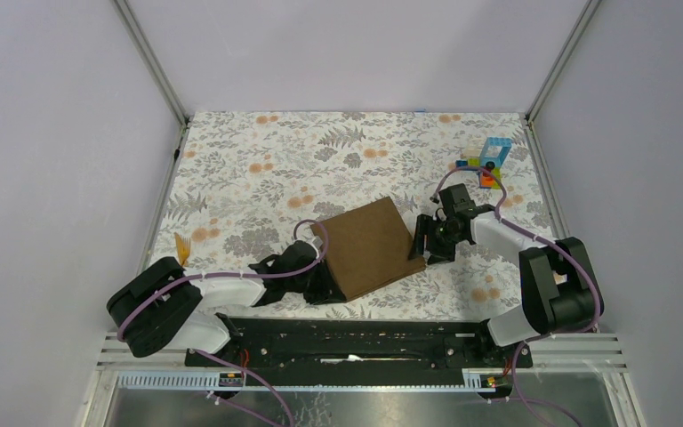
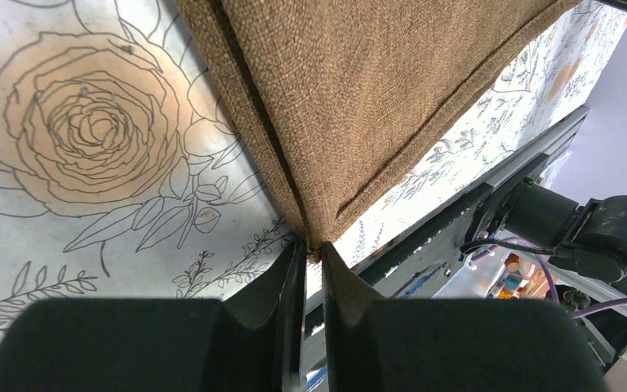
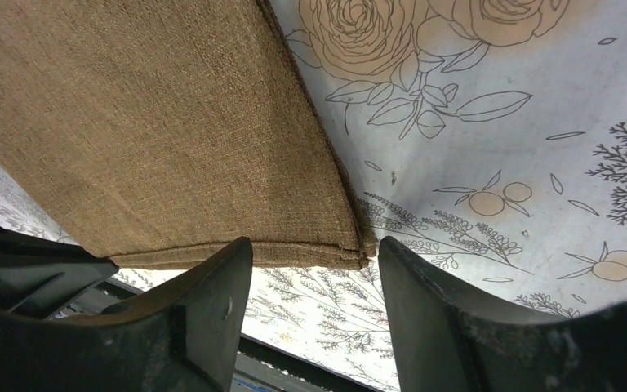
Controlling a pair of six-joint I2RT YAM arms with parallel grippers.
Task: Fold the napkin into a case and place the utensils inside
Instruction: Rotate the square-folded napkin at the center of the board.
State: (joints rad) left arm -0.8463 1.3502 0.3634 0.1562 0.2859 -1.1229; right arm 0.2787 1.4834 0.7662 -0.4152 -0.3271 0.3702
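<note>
Left hand (image 2: 310,253) pinches a corner of the plain brown fabric napkin (image 1: 369,247); right hand (image 3: 314,247) gapes open astride another.

Brown napkin (image 1: 369,247) folded, lying askew mid-table (image 1: 258,178). Left end effector (image 1: 322,277) at its near-left edge, right end effector (image 1: 421,242) at its right corner. Yellow-orange utensils (image 1: 181,249) by left table edge — toy blocks (image 1: 489,162) far right, well apart.
</note>
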